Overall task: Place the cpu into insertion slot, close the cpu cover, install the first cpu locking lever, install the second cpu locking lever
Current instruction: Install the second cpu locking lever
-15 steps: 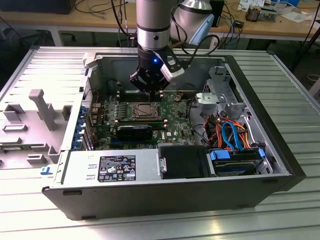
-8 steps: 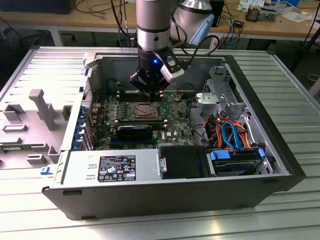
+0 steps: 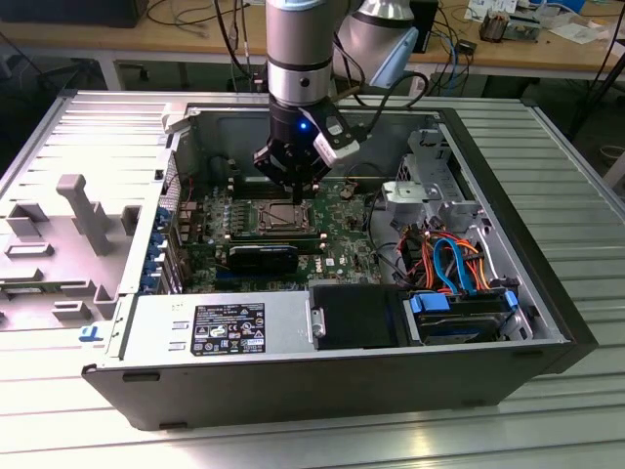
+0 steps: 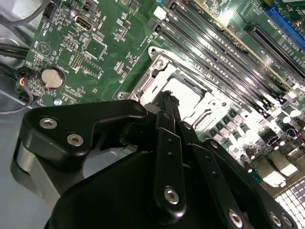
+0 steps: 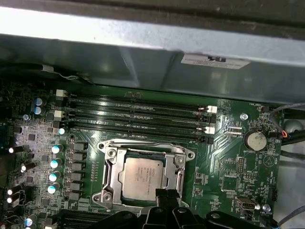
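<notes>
The cpu (image 5: pixel 143 177), a silver-grey square chip, lies flat in the insertion slot (image 3: pixel 278 217) on the green board. The cpu cover (image 5: pixel 112 171), a silver frame with a square window, lies down around it, and the chip shows through the window. A thin metal rod (image 5: pixel 143 143) runs along the socket's edge beside the memory slots. My gripper (image 5: pixel 165 194) is shut with nothing between its fingers. Its tip stands at the cover's edge, just over the chip's rim. In the second wrist view the gripper (image 4: pixel 167 98) tip points at the cpu (image 4: pixel 188 95) inside the cover (image 4: pixel 152 76).
Long black memory slots (image 5: pixel 133 114) lie next to the socket, with the case wall (image 5: pixel 143 52) behind them. A coin cell (image 5: pixel 255 140) sits on the board. In the case are a power supply (image 3: pixel 220 327), coloured cables (image 3: pixel 449 259) and a drive bay (image 3: pixel 459 313).
</notes>
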Controlling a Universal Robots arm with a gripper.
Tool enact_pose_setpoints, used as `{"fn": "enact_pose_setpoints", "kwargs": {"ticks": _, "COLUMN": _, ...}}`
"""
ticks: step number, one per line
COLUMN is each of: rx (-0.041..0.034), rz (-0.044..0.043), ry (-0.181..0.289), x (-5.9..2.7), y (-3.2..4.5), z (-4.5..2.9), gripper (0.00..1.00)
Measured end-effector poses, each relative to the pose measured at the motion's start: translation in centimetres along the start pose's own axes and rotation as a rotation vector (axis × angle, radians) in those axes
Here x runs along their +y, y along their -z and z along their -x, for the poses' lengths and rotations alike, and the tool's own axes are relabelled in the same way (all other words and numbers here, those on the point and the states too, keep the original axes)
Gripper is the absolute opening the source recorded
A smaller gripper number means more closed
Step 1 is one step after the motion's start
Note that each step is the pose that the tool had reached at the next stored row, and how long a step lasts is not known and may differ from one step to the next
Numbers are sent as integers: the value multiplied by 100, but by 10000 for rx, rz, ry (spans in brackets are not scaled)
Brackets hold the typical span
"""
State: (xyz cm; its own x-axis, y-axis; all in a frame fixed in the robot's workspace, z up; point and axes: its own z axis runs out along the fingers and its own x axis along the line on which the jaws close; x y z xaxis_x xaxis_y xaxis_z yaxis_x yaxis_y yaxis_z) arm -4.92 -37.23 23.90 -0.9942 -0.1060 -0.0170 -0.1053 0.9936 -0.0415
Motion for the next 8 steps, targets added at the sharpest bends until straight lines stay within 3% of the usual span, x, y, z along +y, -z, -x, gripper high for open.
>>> {"fn": "enact_pose_setpoints", "kwargs": {"ticks": 8, "rx": 3, "rz": -31, "ry": 1, "x": -62, "y": -77, "z": 54, "gripper": 11}}
